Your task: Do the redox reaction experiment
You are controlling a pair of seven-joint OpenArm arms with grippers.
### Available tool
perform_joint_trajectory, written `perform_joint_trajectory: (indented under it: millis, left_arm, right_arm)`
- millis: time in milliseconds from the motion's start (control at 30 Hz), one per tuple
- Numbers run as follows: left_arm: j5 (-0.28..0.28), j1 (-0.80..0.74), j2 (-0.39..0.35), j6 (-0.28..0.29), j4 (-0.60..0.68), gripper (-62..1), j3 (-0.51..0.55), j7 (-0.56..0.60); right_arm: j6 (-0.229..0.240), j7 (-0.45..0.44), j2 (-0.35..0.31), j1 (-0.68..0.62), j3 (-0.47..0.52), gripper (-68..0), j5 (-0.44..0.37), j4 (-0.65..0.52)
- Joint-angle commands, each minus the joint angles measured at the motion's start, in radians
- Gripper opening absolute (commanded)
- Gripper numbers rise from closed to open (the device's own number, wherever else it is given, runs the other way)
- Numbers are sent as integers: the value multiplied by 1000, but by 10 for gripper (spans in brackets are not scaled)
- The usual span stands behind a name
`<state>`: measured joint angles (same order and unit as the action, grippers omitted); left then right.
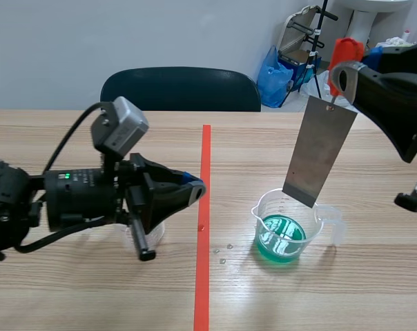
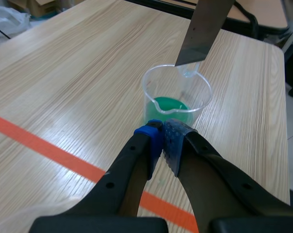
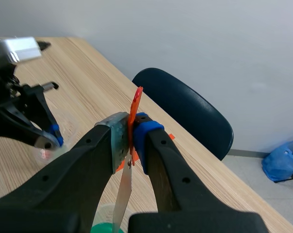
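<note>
A clear beaker [image 1: 286,224] holding green liquid [image 1: 281,241] stands on the table right of the tape line. A grey metal plate [image 1: 319,150] hangs tilted over it, its lower edge about level with the rim and out of the liquid. The plate hangs from an orange-red clip [image 1: 346,49], and my right gripper [image 1: 341,67] is shut on that clip [image 3: 136,103], with the plate [image 3: 122,194] below its fingers. My left gripper [image 1: 192,192] is shut on nothing, low over the table. Its tips [image 2: 162,138] point at the beaker [image 2: 178,94] just ahead, under the plate [image 2: 204,29].
A dark chair [image 1: 181,88] stands at the table's far edge, with a blue bag [image 1: 274,76] and clutter to the right of it. A few droplets [image 1: 222,254] lie near the tape line. A second clear container [image 1: 155,231] sits under my left arm.
</note>
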<state>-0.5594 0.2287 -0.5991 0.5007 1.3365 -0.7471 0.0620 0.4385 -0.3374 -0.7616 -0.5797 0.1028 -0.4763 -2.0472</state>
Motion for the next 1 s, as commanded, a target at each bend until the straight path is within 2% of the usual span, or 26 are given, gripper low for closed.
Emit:
perform_joint_trajectory:
  millis: [0, 200, 400, 633, 967]
  left_arm:
    - [-6, 11, 33, 0, -15, -584, -4, 12]
    - [-6, 83, 143, 0, -82, -584, -60, -37]
    - [-6, 122, 214, 0, -101, -584, -84, -67]
    - [-6, 130, 246, -16, -101, -584, -84, -63]
    - [-6, 137, 249, -19, -101, -584, -84, -63]
  right_arm:
    - [-3, -15, -11, 9, 10, -656, -10, -16]
    - [-3, -15, -11, 9, 10, -656, -10, -16]
    - [-3, -15, -11, 9, 10, -656, -10, -16]
    - [-3, -15, -11, 9, 10, -656, -10, -16]
    - [-3, -15, -11, 9, 10, -656, -10, -16]
